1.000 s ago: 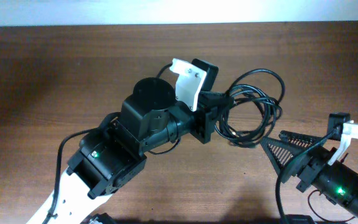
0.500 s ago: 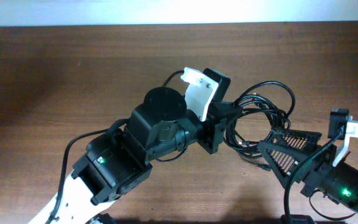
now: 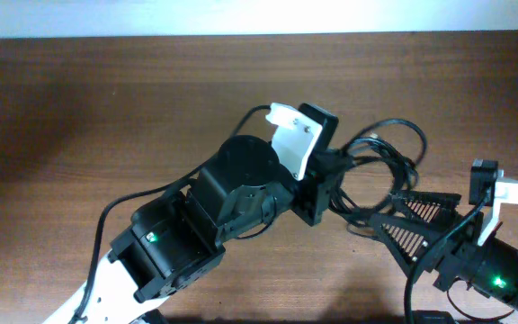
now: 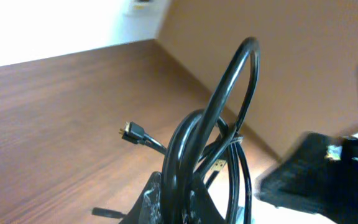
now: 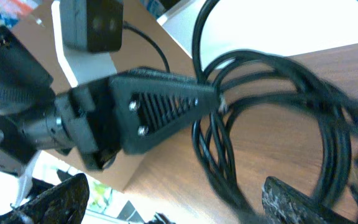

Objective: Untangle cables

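1. Holding the cables (image 4: 171, 162), the left gripper (image 3: 329, 180) is pressing its jaws together on the bundle. The loops are fanning out to its right, over the table (image 3: 106, 108).
2. The right gripper (image 3: 380, 207) is standing spread wide, with several strands passing between its fingers. None is being pinched.
3. Risk: the strands are running bunched together here. Closing now is likely to catch more than one, and pulling would tighten the tangle.
4. Risk: a plug (image 4: 129, 132) is sticking out sideways and may snag in a loop.
5. Risk: the grippers are working very near each other, so a sideways pull may knock them together.
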Tool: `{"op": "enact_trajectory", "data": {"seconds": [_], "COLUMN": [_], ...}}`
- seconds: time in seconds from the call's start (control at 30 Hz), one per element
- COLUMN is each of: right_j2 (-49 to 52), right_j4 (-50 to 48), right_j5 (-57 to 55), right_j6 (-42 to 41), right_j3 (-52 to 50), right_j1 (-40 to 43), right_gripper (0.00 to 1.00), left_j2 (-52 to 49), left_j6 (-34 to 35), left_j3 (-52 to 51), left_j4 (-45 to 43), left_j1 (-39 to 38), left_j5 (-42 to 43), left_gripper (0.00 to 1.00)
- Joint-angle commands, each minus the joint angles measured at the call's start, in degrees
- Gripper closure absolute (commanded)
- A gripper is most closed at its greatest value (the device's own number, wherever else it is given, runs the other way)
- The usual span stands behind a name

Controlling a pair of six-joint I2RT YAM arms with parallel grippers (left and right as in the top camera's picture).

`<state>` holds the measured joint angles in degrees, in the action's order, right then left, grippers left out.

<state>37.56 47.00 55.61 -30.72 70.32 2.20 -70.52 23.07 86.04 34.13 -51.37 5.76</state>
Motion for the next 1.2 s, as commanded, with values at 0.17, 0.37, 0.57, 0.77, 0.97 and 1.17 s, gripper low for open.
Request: {"op": "enact_trajectory", "data": {"seconds": [0.17, 0.37, 0.57, 0.77, 0.97, 1.17], "right_j2": [-0.17, 0.52, 0.79, 0.81, 0.81, 0.81], "right_j4": [6.23, 6.51, 5.09, 5.07, 5.05, 5.07], "right_j5": [-8.04, -9.55, -4.94, -5.03, -5.05, -5.29], "right_j6": [5.07, 6.73, 6.78, 6.78, 6.78, 6.75], "right_j3": [0.46, 0.46, 0.46, 0.46, 0.46, 0.46], "right_j1": [0.07, 0.07, 0.07, 0.07, 0.07, 0.07], "right_gripper": [0.12, 0.12, 0.14, 0.24, 0.58, 0.96], "left_j2": [4.07, 6.71, 4.09, 3.06, 2.21, 2.16], "left_j6": [0.59, 2.6, 3.23, 4.2, 4.5, 4.26], "left_j3": [1.07, 1.07, 1.07, 1.07, 1.07, 1.07], "left_j4": [-0.42, -0.61, -1.29, -3.74, -5.4, -6.43], "left_j1": [-0.13, -0.13, -0.13, -0.59, -3.28, -3.21], "left_j5": [-11.98, -1.97, 1.42, 6.71, 7.56, 6.23], "left_gripper": [1.0, 1.0, 1.0, 1.0, 1.0, 1.0]}}
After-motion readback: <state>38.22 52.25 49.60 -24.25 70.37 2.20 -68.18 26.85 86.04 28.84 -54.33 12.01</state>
